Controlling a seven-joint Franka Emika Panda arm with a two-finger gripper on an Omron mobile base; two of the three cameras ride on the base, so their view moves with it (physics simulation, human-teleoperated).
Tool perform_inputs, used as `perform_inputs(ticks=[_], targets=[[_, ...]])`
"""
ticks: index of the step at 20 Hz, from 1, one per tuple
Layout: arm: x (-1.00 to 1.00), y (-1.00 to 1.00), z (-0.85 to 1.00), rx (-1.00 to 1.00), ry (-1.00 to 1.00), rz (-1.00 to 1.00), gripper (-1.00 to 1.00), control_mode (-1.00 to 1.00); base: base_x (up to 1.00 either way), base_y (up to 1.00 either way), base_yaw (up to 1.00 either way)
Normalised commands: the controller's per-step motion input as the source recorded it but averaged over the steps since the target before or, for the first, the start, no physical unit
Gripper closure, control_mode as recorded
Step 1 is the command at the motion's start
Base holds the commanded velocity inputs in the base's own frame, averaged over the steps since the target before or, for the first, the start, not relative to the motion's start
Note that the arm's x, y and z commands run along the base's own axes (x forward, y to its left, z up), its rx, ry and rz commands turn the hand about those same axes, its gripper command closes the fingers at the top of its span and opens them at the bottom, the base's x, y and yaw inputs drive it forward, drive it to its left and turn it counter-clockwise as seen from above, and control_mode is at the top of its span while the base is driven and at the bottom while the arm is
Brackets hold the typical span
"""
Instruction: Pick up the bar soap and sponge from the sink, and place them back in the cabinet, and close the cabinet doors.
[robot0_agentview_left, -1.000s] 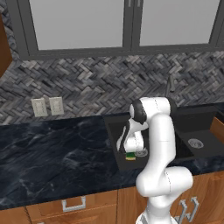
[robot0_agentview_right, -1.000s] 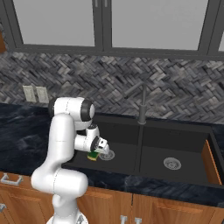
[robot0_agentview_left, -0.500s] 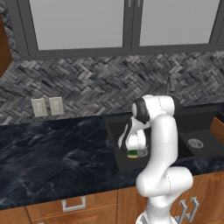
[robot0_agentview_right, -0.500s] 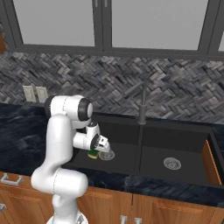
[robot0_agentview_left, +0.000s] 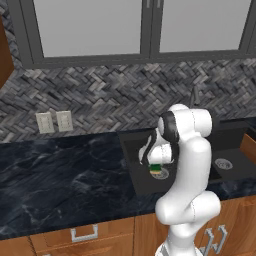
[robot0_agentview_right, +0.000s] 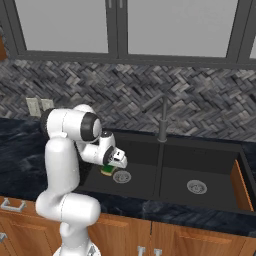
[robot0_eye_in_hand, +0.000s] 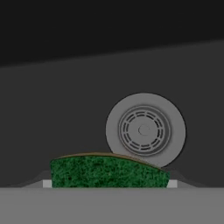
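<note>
Reaching down into the left basin of the sink (robot0_agentview_right: 200, 160), the gripper (robot0_agentview_right: 111, 169) sits right at the sponge (robot0_eye_in_hand: 107, 171) w/ its green top facing the hand cam; can't tell if the fingers are pinching it or just spread around it. Round silver drain (robot0_eye_in_hand: 145, 130) lies just beyond the sponge on the basin floor. Farther back, the faucet (robot0_agentview_right: 162, 120) stands between the two basins, then the herringbone backsplash (robot0_agentview_left: 110, 100) & frosted-glass cabinets (robot0_agentview_left: 95, 25) above
</note>
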Motion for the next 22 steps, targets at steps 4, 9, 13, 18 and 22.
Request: perform_inputs(ticks=[4, 9, 13, 18, 22], targets=[[-0.18, 0.0, 0.49, 0.0, 0.0, 0.0, 1.0, -1.0, 0.0, 0.0, 0.0], [-0.22, 0.0, 0.52, 0.0, 0.0, 0.0, 1.0, -1.0, 0.0, 0.0, 0.0], [-0.21, 0.0, 0.51, -0.03, 0.0, 0.0, 1.0, -1.0, 0.0, 0.0, 0.0], [-0.39, 0.0, 0.52, -0.04, 0.0, 0.0, 1.0, -1.0, 0.0, 0.0, 0.0], [-0.54, 0.0, 0.46, -0.05, 0.0, 0.0, 1.0, -1.0, 0.0, 0.0, 0.0]])
